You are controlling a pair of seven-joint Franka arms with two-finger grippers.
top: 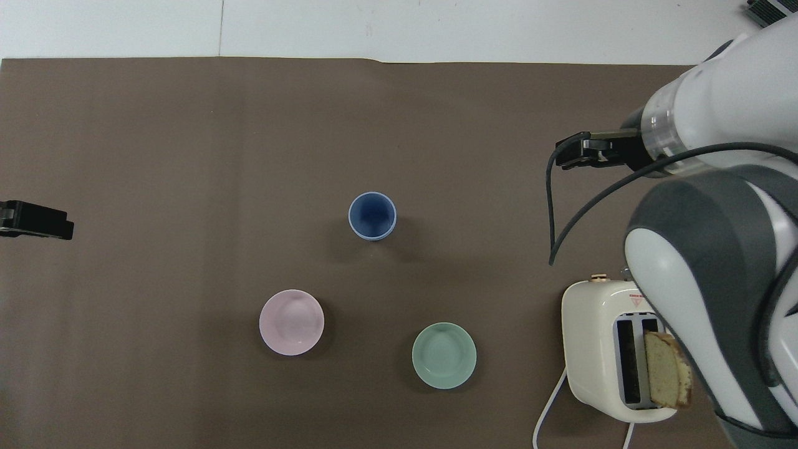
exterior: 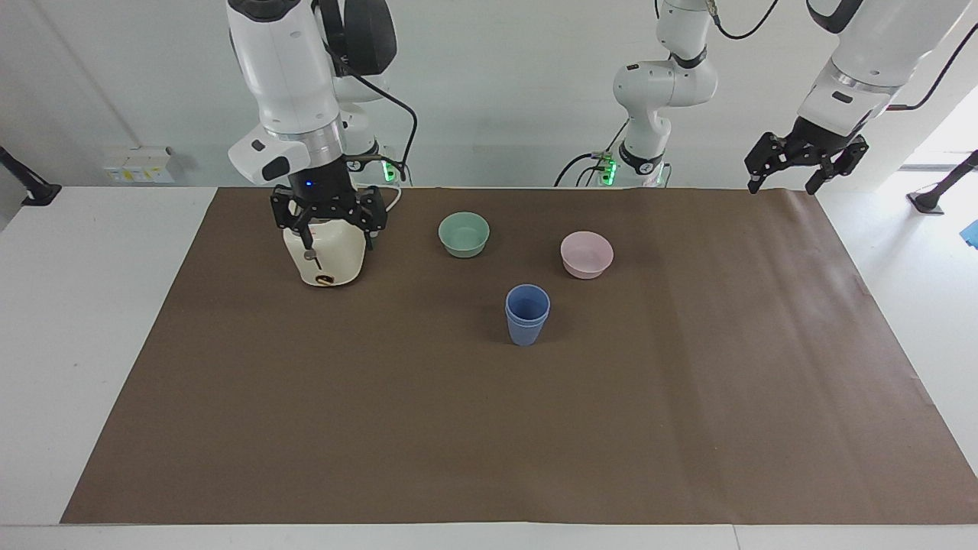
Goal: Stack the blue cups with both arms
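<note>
You can see that the main work looks done: the two cups stand as one stack, one nested inside the other, upright on the brown mat near the middle of the table. In the facing view a second rim line shows just under the top rim, so I judge both cups are there. Nothing touches the stack.

The right gripper hangs over the mat in front of the toaster, with its fingers spread and nothing between them. The left gripper is raised over the middle of the mat's side at the left arm's end of the table, also spread and empty; this arm waits. What is left, in my judgement, is only to bring the arms to rest.

About the materials: the cups are matte blue plastic, tapered, with no handle, narrower at the base. The green bowl and the pink bowl are low, round and smooth, and both lie nearer to the robots than the stack. The toaster is cream, glossy, with rounded corners, and a slice of bread stands in one slot. The mat is flat paper-like sheet with faint creases.
</note>
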